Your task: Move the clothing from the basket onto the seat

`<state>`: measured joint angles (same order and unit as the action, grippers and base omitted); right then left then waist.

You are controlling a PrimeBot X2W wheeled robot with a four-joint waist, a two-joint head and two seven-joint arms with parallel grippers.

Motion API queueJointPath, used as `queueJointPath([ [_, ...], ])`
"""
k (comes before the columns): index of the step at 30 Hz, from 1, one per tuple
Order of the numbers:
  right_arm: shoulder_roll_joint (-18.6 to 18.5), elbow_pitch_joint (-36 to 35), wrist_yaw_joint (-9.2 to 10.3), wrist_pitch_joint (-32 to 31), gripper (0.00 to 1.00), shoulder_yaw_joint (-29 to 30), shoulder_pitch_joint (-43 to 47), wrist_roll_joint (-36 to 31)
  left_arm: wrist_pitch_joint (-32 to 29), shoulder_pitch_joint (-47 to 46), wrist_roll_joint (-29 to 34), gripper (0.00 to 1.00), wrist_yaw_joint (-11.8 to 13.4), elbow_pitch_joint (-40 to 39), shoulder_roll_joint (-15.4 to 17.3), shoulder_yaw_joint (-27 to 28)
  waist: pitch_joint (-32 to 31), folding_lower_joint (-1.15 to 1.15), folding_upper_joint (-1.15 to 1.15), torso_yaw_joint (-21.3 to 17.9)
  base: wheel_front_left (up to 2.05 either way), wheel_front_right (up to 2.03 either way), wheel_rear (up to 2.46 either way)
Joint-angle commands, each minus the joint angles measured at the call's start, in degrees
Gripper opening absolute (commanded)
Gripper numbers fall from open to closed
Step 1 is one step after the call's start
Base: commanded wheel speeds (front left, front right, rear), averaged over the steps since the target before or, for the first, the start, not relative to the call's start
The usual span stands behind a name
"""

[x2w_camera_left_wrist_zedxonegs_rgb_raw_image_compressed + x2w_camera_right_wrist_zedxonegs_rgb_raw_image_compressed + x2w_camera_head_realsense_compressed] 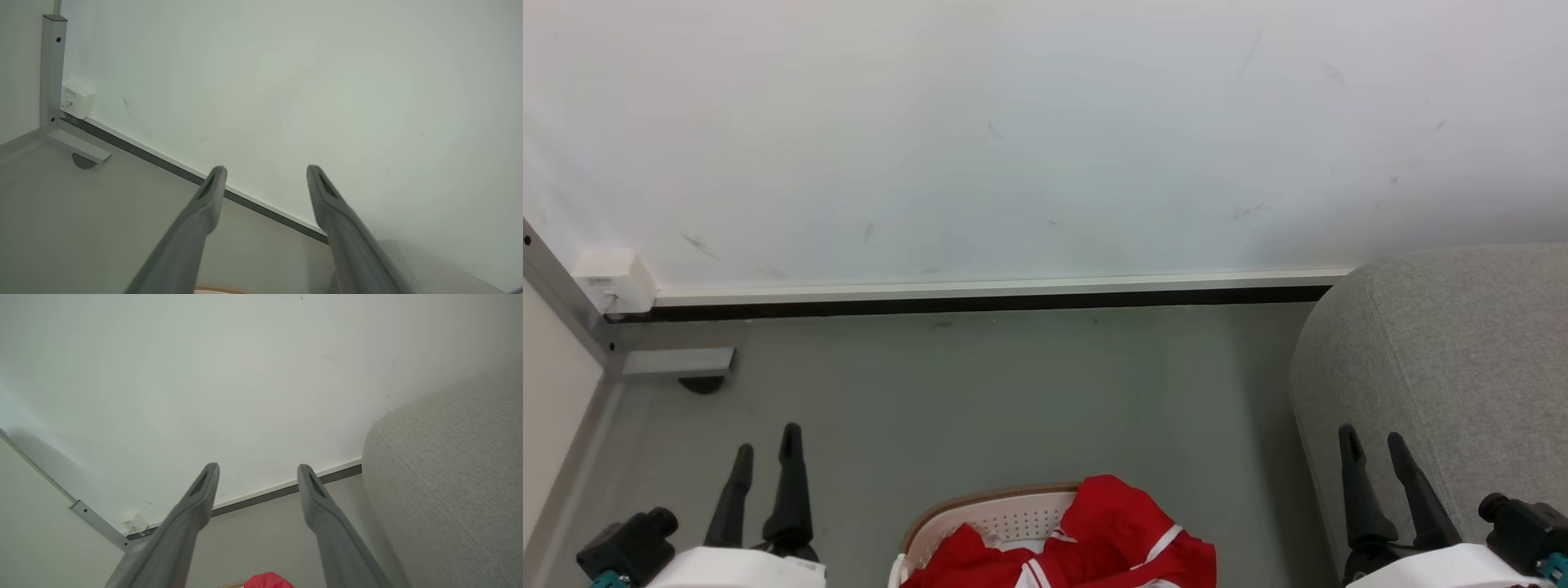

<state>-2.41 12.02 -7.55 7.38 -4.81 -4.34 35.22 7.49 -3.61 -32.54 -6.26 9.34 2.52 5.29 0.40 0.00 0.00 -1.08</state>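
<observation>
Clothing (1111, 531) atop basket (1013, 518), head view

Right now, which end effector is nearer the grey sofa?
Right. The right end effector hangs beside the rounded end of the sofa, overlapping it in the head view. The left end effector is on the far side of the basket of red clothing.

Staged home corner: grey sofa (1445, 367), laundry basket (1021, 518), metal-framed panel wall (1013, 147).
</observation>
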Motion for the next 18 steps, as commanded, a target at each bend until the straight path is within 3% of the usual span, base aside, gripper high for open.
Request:
queueJointPath([
  [1,-0.6,-0.4,0.06,0.5,1.00,-0.1,-0.6,-1.7,0.4,-0.2,1.8,1.00,0.2,-0.4,0.4,0.0,0.0,0.00,0.00,0.0,0.00,0.00,0.00],
  [18,-0.6,1.3,0.08,3.0,1.00,-0.6,-0.3,-12.7,3.0,0.5,12.3,1.00,0.8,-0.3,1.1,-1.6,-0.3,0.00,0.00,0.0,0.00,0.00,0.00],
])
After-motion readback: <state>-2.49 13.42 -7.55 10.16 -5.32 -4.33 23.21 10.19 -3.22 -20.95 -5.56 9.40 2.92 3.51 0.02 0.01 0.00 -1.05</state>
